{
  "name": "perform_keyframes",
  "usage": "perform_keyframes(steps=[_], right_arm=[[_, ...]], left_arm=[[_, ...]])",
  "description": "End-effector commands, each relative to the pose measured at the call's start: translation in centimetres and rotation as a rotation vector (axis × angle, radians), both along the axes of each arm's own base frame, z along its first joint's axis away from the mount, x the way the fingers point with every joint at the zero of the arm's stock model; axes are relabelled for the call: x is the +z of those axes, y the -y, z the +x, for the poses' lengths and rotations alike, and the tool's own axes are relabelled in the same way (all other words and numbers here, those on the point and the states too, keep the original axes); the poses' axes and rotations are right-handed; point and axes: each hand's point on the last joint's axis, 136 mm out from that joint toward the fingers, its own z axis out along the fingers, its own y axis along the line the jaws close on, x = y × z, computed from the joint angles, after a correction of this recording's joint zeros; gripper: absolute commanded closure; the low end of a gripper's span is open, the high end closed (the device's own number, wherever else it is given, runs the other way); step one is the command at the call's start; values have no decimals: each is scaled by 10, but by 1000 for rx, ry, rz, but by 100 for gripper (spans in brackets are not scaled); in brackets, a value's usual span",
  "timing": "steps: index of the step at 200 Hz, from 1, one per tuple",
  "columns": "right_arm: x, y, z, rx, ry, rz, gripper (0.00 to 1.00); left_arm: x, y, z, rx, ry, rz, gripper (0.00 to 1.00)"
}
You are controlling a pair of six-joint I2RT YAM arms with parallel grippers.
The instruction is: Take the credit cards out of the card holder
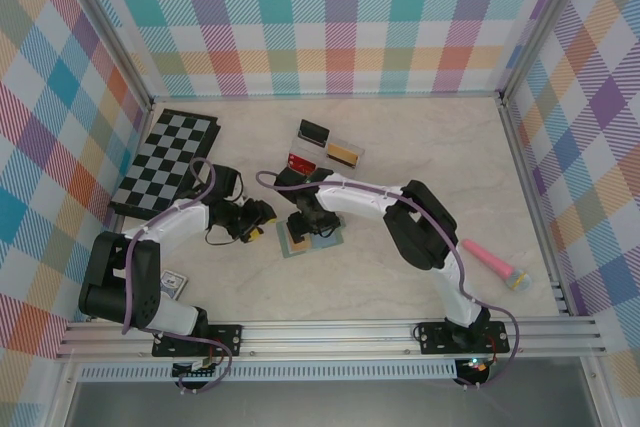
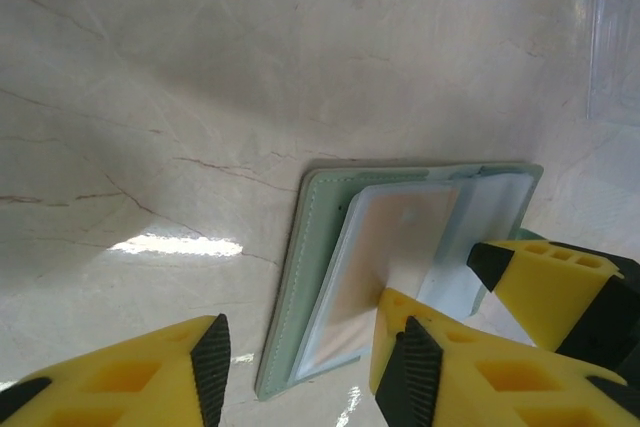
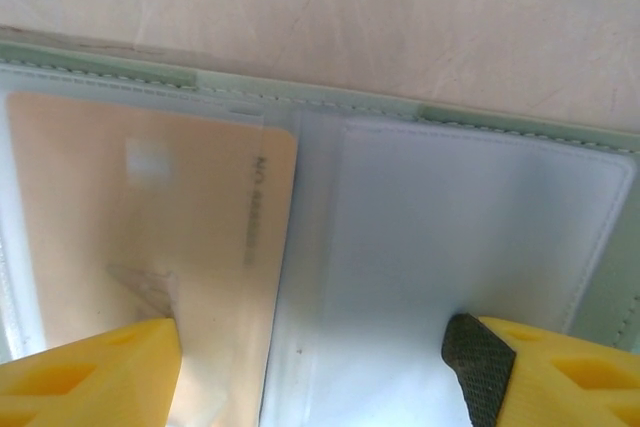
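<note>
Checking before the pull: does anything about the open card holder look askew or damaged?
Nothing stands out. The card holder lies open and flat on the table, and the orange card sits tucked inside it, intact.

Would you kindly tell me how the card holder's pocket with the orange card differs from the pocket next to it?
The filled pocket holds an orange card with a line of small print; the neighbouring pocket looks empty. The filled pocket reads warm orange through its film, while the neighbouring pocket shows only pale bluish-white lining. Both are clear sleeves stitched onto the same green card holder, lying open and flat.
</note>
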Motion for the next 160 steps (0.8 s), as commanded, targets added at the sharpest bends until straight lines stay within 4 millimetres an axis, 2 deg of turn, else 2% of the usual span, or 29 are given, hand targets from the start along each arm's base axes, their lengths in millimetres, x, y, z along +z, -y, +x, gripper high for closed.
perform_keyframes(steps=[1, 52, 113, 160], right_arm=[[-46, 44, -9, -34, -55, -206, 28], [-51, 40, -13, -49, -81, -159, 38], [-50, 39, -13, -62, -91, -115, 42], [-50, 41, -13, -70, -97, -103, 45]], left_arm=[[5, 3, -2, -1, 6, -46, 54], [2, 16, -2, -26, -7, -115, 63], [0, 39, 6, -77, -1, -179, 66], [-6, 49, 10, -98, -12, -182, 69]])
